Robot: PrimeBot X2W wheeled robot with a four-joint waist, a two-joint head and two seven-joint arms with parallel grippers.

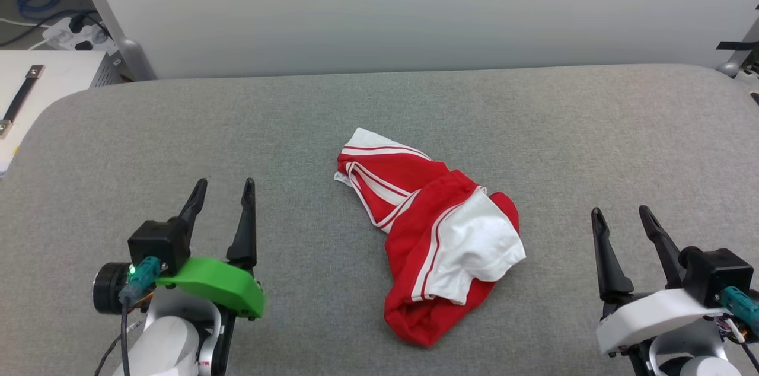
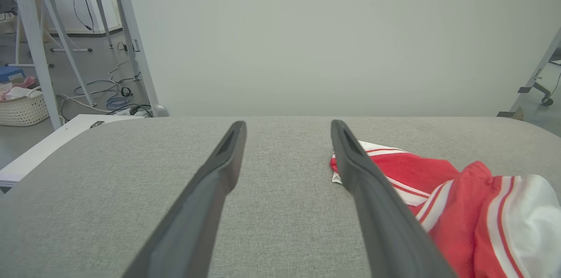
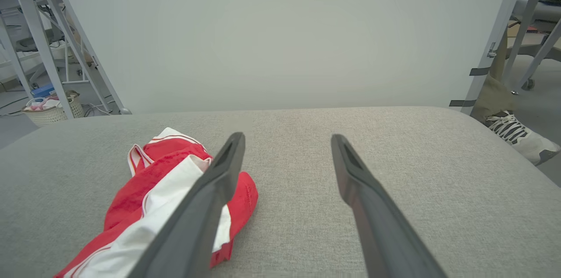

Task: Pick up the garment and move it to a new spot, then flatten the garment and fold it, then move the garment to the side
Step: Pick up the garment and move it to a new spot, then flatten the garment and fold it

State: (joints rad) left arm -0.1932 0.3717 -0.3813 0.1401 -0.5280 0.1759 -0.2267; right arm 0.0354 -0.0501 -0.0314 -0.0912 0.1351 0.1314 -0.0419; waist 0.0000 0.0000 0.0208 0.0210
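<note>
The garment (image 1: pixel 436 233) is a red shirt with white sleeves and red-and-white striped trim, lying crumpled in a heap at the middle of the grey table (image 1: pixel 379 109). My left gripper (image 1: pixel 226 188) rests at the lower left, open and empty, well clear of the cloth. At the lower right my right gripper (image 1: pixel 621 214) is open too, with nothing between its fingers. In the left wrist view the garment (image 2: pixel 473 208) lies right of the open left gripper (image 2: pixel 287 128), partly behind one finger. In the right wrist view the garment (image 3: pixel 153 190) lies left of the open right gripper (image 3: pixel 287 140).
A pale panel (image 1: pixel 415 8) stands behind the table's far edge. Cables and a power strip (image 1: pixel 74 32) lie on the floor at the far left, by a white cabinet (image 1: pixel 47 85). A laundry basket (image 2: pixel 24 109) and metal frame legs (image 2: pixel 131 37) stand beyond; a person's shoe (image 3: pixel 519 135) is off the right edge.
</note>
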